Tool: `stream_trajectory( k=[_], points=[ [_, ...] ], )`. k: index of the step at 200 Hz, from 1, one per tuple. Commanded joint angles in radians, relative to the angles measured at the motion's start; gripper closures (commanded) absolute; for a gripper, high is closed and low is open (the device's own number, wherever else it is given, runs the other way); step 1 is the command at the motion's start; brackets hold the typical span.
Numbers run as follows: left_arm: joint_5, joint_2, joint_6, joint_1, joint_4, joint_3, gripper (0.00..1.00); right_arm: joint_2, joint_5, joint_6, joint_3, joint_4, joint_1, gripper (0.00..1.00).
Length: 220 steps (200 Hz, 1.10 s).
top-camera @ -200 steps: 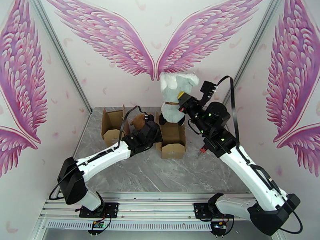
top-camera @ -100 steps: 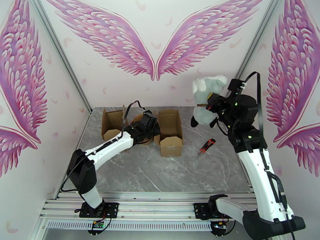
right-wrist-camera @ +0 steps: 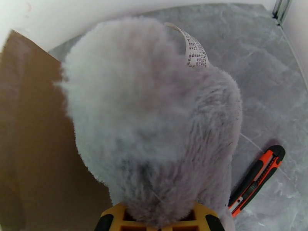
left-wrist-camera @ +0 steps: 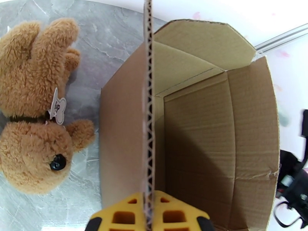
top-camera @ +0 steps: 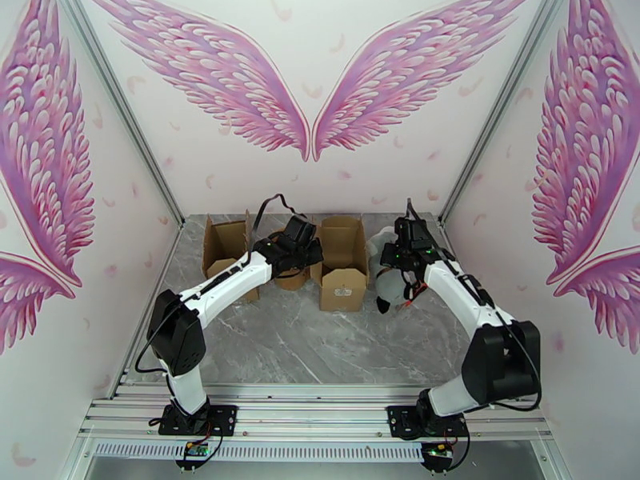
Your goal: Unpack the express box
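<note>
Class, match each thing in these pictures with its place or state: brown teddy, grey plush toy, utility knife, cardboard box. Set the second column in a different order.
Things
1. brown teddy
2. grey plush toy
3. utility knife
4. cardboard box

States
A. wall pinched by the left gripper
B. orange and black, lying on the table
C. held by the right gripper
D. lying outside the box, tag at its neck

Pairs: 1-D, 2-C, 3-B, 4-A
</note>
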Motion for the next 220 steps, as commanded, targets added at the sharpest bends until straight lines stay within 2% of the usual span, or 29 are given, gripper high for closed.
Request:
stream_trajectory(
  k=[1, 16, 25, 41, 57, 83, 105, 123, 126, 130, 147, 167, 182, 200, 220],
  points=[
    [-0.001, 0.0, 0.01, -0.002, -0.018, 0.039, 0.93, 0.055, -0.014, -0.022, 0.043, 0.054, -0.001, 0.94],
    [-0.001, -0.007, 0.021, -0.005, -0.018, 0.039, 0.87, 0.117, -0.044, -0.029, 0.095, 0.023, -0.001, 0.85],
    [0.0, -0.012, 0.033, -0.007, -0.02, 0.044, 0.81, 0.144, -0.068, -0.041, 0.129, -0.006, -0.002, 0.76],
    [-0.007, -0.025, 0.055, -0.011, -0.03, 0.052, 0.63, 0.148, -0.077, -0.06, 0.163, -0.048, -0.002, 0.36],
    [-0.026, -0.05, 0.086, -0.019, -0.029, 0.049, 0.47, 0.09, -0.017, -0.066, 0.14, -0.042, -0.001, 0.0],
    [-0.099, -0.14, 0.197, -0.059, 0.03, -0.012, 0.27, -0.069, 0.078, -0.084, 0.072, -0.035, -0.003, 0.01],
    [-0.262, -0.285, 0.327, -0.126, 0.098, -0.138, 0.17, -0.25, 0.152, -0.085, -0.043, -0.006, -0.002, 0.01],
    [-0.384, -0.441, 0.359, -0.165, 0.14, -0.294, 0.11, -0.412, 0.183, -0.082, -0.187, 0.046, -0.002, 0.01],
    [-0.402, -0.471, 0.36, -0.169, 0.142, -0.322, 0.04, -0.439, 0.181, -0.08, -0.216, 0.06, -0.001, 0.01],
    [-0.425, -0.507, 0.359, -0.173, 0.145, -0.37, 0.01, -0.467, 0.178, -0.073, -0.257, 0.078, -0.001, 0.01],
    [-0.514, -0.698, 0.346, -0.181, 0.146, -0.559, 0.01, -0.598, 0.139, -0.078, -0.448, 0.173, -0.001, 0.01],
    [-0.649, -0.922, 0.299, -0.187, 0.077, -0.756, 0.01, -0.688, 0.204, -0.078, -0.645, 0.265, 0.0, 0.01],
    [-0.751, -1.069, 0.317, -0.188, 0.027, -0.878, 0.01, -0.724, 0.231, -0.072, -0.774, 0.384, -0.001, 0.01],
    [-0.886, -1.195, 0.416, -0.185, 0.025, -1.017, 0.01, -0.703, 0.258, -0.125, -0.804, 0.478, 0.0, 0.01],
    [-1.016, -1.281, 0.582, -0.171, 0.163, -1.159, 0.01, -0.609, 0.267, -0.139, -0.888, 0.722, -0.004, 0.01]
  ],
)
